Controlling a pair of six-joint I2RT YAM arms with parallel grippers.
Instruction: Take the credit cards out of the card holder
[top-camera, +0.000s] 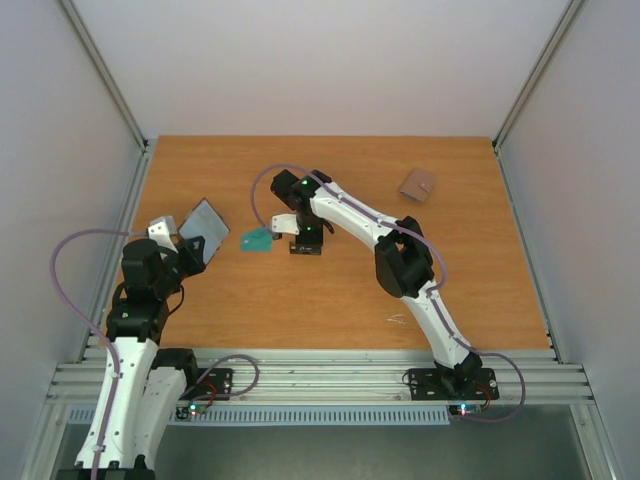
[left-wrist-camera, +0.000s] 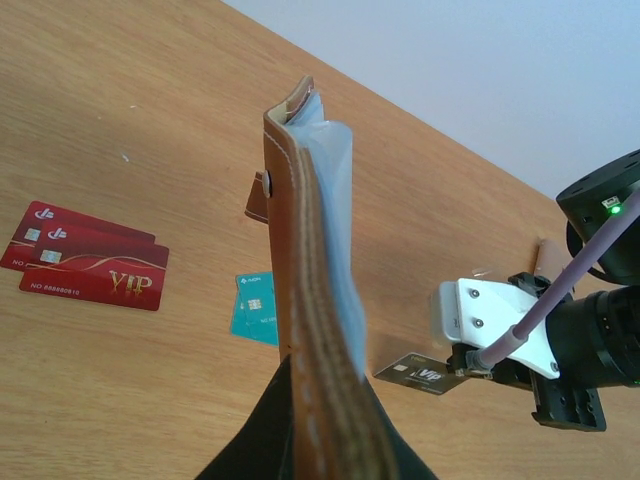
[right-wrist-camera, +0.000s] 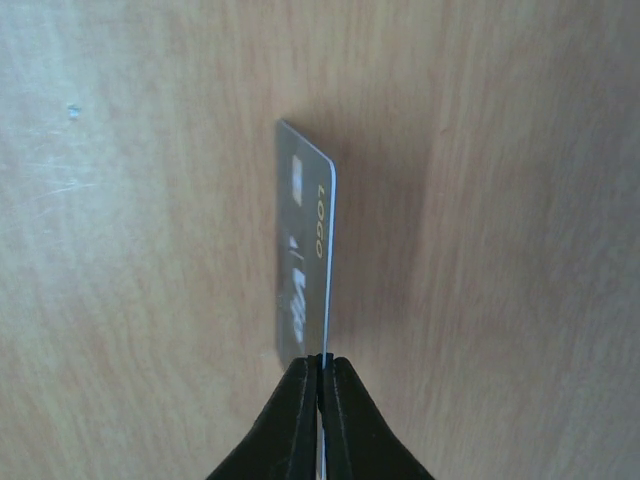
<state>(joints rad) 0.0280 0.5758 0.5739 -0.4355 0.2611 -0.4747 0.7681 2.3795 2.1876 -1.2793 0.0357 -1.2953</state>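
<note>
My left gripper (top-camera: 193, 247) (left-wrist-camera: 320, 425) is shut on the card holder (top-camera: 205, 221) (left-wrist-camera: 305, 270), brown leather with a pale blue-grey lining and a snap tab. It holds the holder up above the table's left side. My right gripper (top-camera: 305, 243) (right-wrist-camera: 322, 368) is shut on a black card with white markings (right-wrist-camera: 303, 250) (left-wrist-camera: 420, 374), held low over the table's middle. A teal card (top-camera: 257, 240) (left-wrist-camera: 253, 305) lies flat just left of the right gripper. Overlapping red VIP cards (left-wrist-camera: 90, 268) lie on the table in the left wrist view; the top view does not show them.
A second small brown folded pouch with a tab (top-camera: 417, 185) lies at the back right of the wooden table (top-camera: 480, 280). Metal frame posts and pale walls bound the table at left, right and back.
</note>
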